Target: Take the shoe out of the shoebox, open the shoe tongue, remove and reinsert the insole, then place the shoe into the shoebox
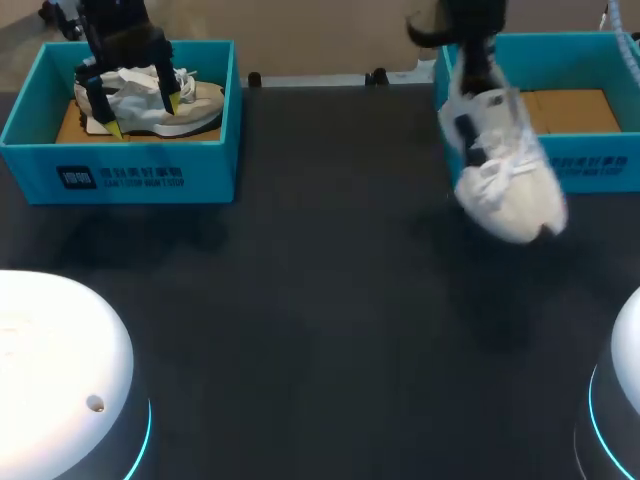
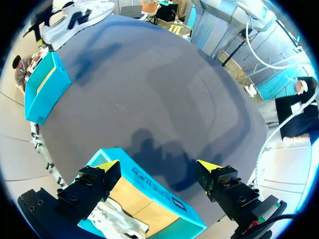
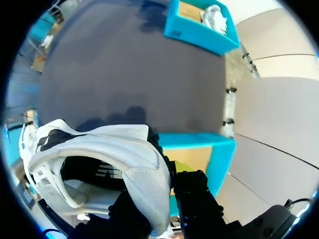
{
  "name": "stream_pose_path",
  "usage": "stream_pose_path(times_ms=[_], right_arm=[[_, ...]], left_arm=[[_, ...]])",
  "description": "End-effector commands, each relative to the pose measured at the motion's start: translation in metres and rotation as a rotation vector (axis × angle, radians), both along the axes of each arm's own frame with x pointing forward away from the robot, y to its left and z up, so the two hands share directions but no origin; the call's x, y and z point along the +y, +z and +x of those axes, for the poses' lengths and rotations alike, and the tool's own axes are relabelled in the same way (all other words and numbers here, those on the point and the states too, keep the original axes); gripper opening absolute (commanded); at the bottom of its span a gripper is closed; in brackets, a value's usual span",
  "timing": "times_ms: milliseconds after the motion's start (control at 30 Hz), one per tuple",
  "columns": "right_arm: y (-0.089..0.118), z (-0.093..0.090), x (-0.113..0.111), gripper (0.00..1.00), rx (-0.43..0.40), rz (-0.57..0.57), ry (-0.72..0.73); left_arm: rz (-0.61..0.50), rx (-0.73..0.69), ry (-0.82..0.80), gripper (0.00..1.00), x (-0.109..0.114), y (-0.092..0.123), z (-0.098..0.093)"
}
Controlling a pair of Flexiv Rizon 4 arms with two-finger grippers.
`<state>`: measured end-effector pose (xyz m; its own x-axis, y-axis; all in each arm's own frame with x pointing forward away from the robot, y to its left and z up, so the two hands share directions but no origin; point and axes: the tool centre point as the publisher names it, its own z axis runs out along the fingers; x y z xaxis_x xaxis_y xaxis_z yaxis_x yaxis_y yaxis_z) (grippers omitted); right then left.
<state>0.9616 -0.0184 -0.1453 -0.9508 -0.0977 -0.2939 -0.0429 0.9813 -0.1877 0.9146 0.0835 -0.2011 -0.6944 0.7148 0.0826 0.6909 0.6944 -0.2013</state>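
Right pincer (image 1: 468,72) gripped shoe (image 1: 505,185) by heel, toe hanging outside shoebox (image 1: 600,162) at 2 o'clock (presumably clear for tongue work); left pincer (image 1: 142,114) spread wide at 10 o'clock.

A white sneaker (image 1: 500,175) with dark side markings hangs above the table, held up by its heel end. Its toe points down and its laces face forward, and its opening looks dark inside. It is just in front of the right turquoise shoebox (image 1: 590,160), whose brown cardboard floor is bare. A second pale shoe (image 1: 190,105) lies inside the left turquoise shoebox (image 1: 120,170).
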Motion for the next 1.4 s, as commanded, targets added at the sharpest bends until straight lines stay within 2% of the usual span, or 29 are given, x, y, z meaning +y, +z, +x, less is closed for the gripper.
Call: stream_pose_path(times_ms=[33,233,367,433,900,1000,1033,1067,1100,1167,1233,1400], right_arm=[[0.020,0.027,-0.063,0.00,0.013,0.025,0.024],[0.037,0.074,-0.114,0.00,-0.007,-0.014,0.081],[0.043,0.113,-0.142,0.00,-0.035,0.030,0.106],[0.041,0.133,-0.154,0.00,-0.013,0.070,0.101],[0.041,0.133,-0.154,0.00,-0.013,0.070,0.101],[0.040,0.159,-0.150,0.00,-0.021,0.095,0.079],[0.038,0.176,-0.149,0.00,-0.030,0.093,0.074],[0.038,0.179,-0.149,0.00,-0.030,0.089,0.070],[0.038,0.198,-0.150,0.00,-0.011,0.062,0.071],[0.038,0.216,-0.154,0.00,-0.020,0.055,0.081],[0.036,0.229,-0.157,0.00,-0.018,0.014,0.104],[0.021,0.251,-0.174,0.00,-0.007,0.021,0.139]], left_arm=[[0.003,0.001,-0.001,1.00,0.000,0.000,0.001],[0.003,0.001,-0.001,1.00,0.000,0.000,0.001],[0.003,0.001,-0.001,1.00,0.000,0.000,0.001],[0.003,0.001,-0.001,1.00,0.000,0.000,0.001],[0.003,0.001,-0.001,1.00,0.000,0.000,0.001],[0.003,0.001,-0.001,1.00,0.000,0.000,0.001],[0.003,0.001,-0.001,1.00,0.000,0.000,0.001],[0.003,0.001,-0.001,1.00,0.000,0.000,0.001],[0.003,0.001,-0.001,1.00,0.000,0.000,0.001],[0.003,0.001,-0.001,1.00,0.000,0.000,0.001],[0.003,0.001,-0.001,1.00,0.000,0.000,0.001],[0.003,0.001,-0.001,1.00,0.000,0.000,0.001]])
